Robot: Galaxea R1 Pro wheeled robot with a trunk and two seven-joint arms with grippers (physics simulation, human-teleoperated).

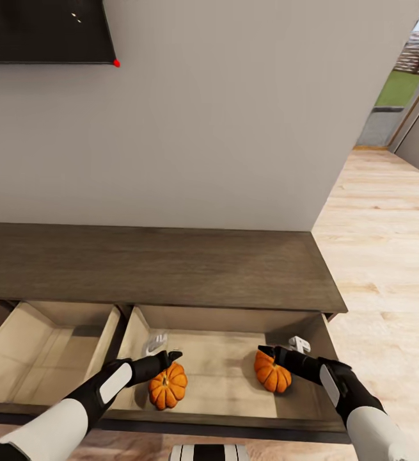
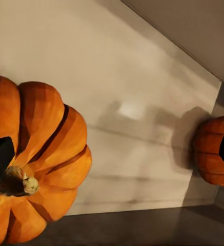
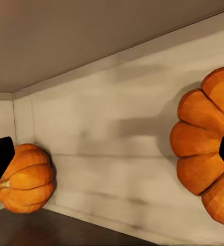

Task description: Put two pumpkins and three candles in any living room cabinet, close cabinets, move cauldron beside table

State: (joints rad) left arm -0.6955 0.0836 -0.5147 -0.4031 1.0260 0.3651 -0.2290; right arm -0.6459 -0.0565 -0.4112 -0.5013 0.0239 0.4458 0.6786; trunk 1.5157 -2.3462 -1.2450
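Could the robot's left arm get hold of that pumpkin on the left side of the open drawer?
Probably yes: the left gripper is already right at the left pumpkin in the open drawer, with nothing between them.

home living room, simulator render. low dark-brown cabinet against a plain grey wall, pale-lined drawers pulled open. black wall-mounted tv screen at 11 o'clock. light wood plank floor at 3 o'clock, open doorway to a green lawn at 1 o'clock.
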